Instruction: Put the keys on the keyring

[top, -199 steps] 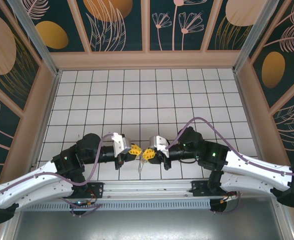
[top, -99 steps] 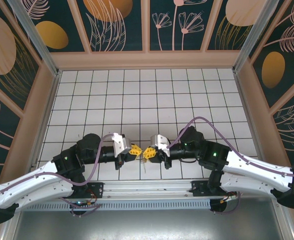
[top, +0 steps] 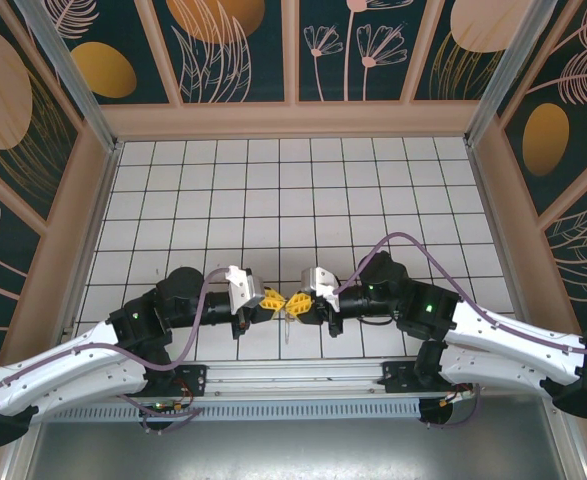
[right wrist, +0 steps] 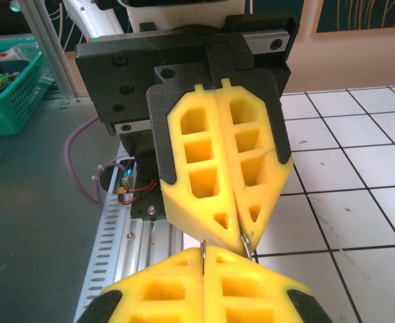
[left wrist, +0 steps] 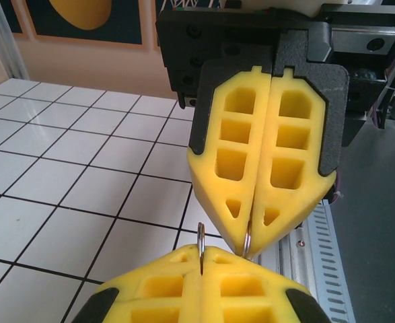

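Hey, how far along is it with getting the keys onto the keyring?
Done: the keyring is picked up, pinched between the shut left gripper and right gripper, tip to tip above the tiled table. In hand: steadying that ring. Left: the threading; a thin pale piece hangs below the tips, too small to call a key.

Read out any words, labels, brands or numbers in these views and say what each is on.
None can be read. The yellow finger pads, the thin keyring pinched between them, the tiled table and the patterned walls carry no lettering. The things in the green basket are too small and blurred to tell.
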